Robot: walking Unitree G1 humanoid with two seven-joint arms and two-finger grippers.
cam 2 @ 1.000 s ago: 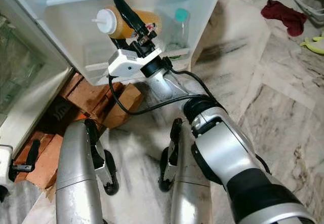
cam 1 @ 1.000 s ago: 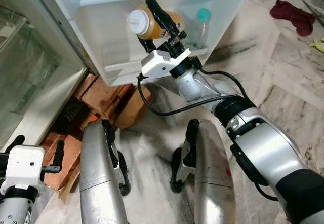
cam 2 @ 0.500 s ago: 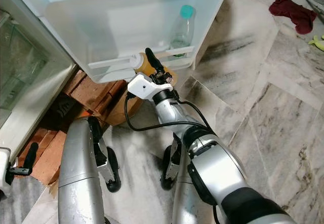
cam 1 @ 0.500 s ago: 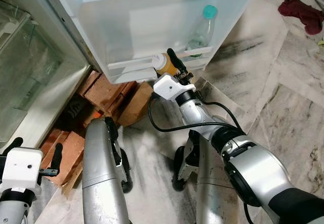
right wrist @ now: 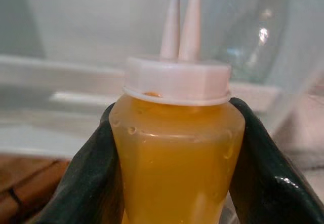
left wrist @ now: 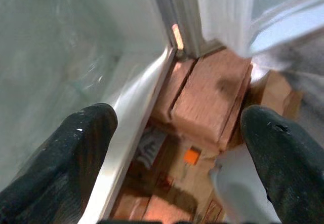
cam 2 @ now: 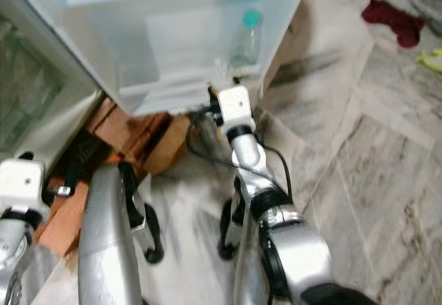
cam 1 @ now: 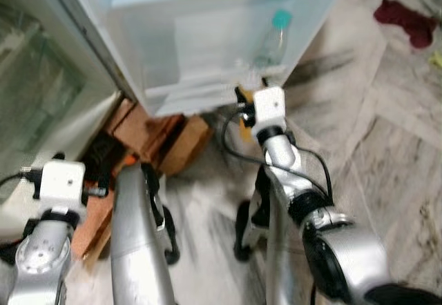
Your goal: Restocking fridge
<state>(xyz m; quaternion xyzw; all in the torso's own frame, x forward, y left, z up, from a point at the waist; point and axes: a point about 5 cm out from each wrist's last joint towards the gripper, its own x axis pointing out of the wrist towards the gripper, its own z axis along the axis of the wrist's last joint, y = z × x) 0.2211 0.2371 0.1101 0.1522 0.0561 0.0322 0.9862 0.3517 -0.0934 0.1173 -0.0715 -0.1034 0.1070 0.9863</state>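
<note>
Gripping unlabelled orange squeeze bottle (right wrist: 174, 148)

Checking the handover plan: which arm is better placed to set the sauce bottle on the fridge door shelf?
Right. The right gripper is shut on the orange squeeze bottle just below the door shelf. The left gripper hangs open and empty, low by the bricks.

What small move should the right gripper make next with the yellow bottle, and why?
Probably lift it. The right gripper holds the squeeze bottle upright just in front of the door shelf, low against its rail, so it must rise to clear the rail beside the clear bottle.
</note>
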